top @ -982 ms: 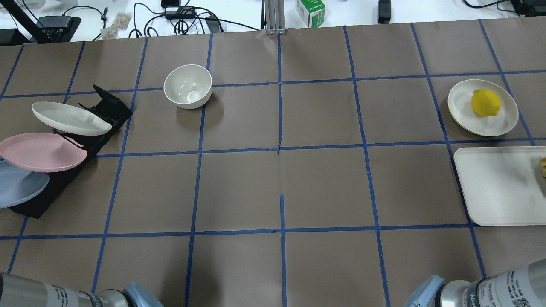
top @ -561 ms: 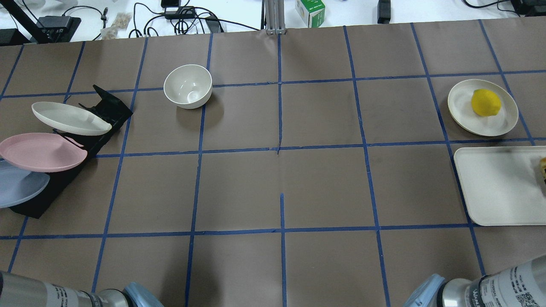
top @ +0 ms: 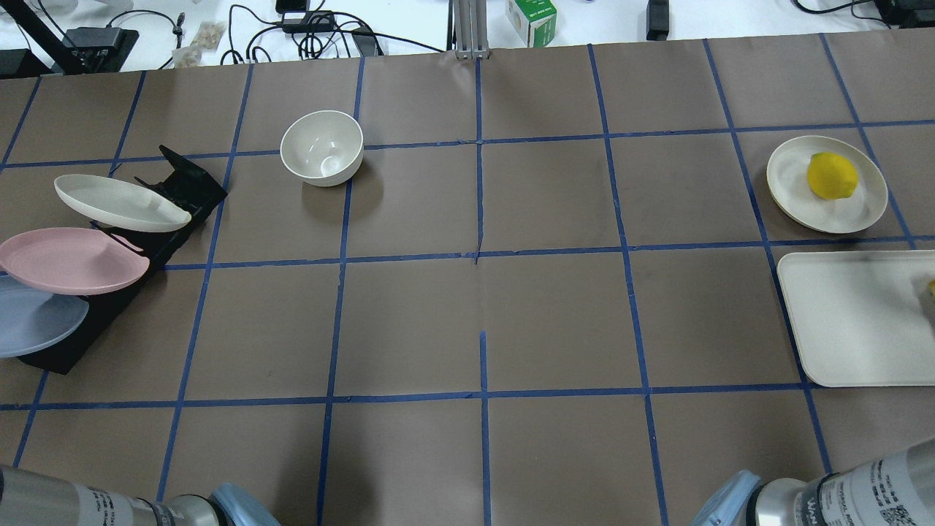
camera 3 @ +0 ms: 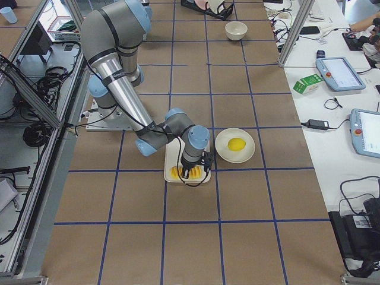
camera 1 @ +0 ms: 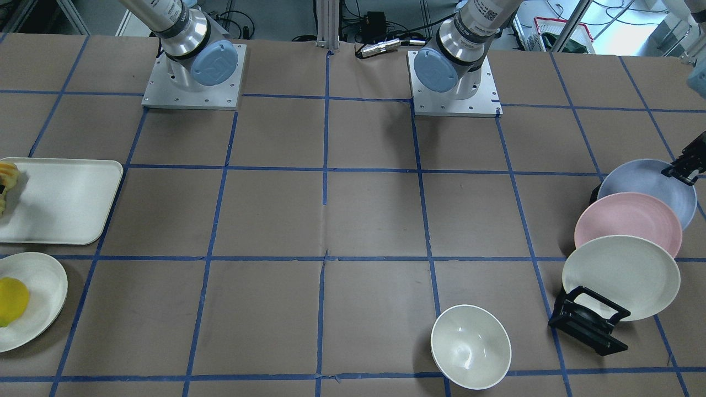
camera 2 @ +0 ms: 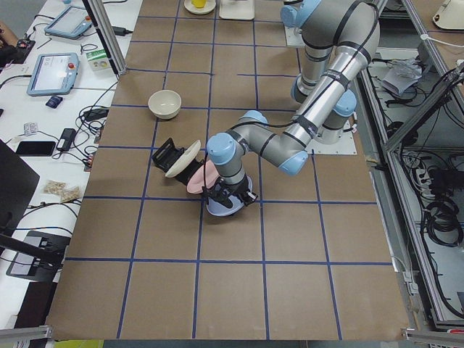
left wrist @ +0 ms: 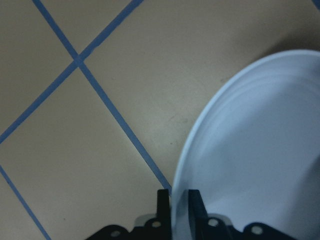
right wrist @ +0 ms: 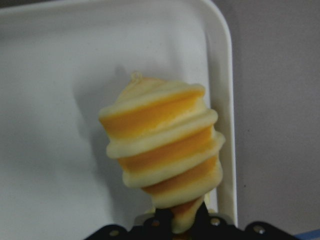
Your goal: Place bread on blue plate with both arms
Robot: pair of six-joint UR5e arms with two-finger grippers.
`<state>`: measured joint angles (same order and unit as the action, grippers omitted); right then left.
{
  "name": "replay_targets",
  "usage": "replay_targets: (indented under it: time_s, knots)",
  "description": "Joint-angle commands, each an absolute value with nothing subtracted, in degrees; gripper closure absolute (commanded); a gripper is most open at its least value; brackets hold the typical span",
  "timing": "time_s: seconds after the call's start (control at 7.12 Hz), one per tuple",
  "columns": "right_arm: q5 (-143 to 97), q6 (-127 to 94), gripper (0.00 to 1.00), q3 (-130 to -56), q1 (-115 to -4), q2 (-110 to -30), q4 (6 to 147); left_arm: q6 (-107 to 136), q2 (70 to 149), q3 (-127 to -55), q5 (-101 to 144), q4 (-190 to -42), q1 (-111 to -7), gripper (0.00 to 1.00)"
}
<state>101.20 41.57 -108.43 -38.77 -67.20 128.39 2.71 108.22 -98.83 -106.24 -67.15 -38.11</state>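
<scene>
I was at the grabbing step. My left fingers [left wrist: 163,207] were clamped on the rim of the blue plate [left wrist: 260,150], at the bottom of the frame. The plate leaned in the black rack [top: 186,190]. My right fingers [right wrist: 161,219] pinched the end of the bread [right wrist: 162,150], mid frame, over the right edge of the white tray [right wrist: 50,100]. Next, I thought, the plate should lie flat on the desk [top: 555,314], and then the bread could go on it.

You get overhead cam behind robot, front cam facing it, side cams at ends of brown blue-taped table [top: 555,314], wrist cams v. close; overhead + front share round cream-white bowl [top: 322,147].
</scene>
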Motion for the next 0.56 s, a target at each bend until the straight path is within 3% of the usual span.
replay_targets:
  time_s: [0.0,0.42]
  knots:
    - [100.9,41.1,1.0,-108.3,-40.8,-71.9,124.8,2.7,107.2,-98.7,-106.0,-67.8,-37.8,1.0]
    - [100.4,33.8,1.0,-108.2,-49.7,-82.7,111.6,2.4,106.4,-97.8,-106.2,-69.2,-37.9,1.0]
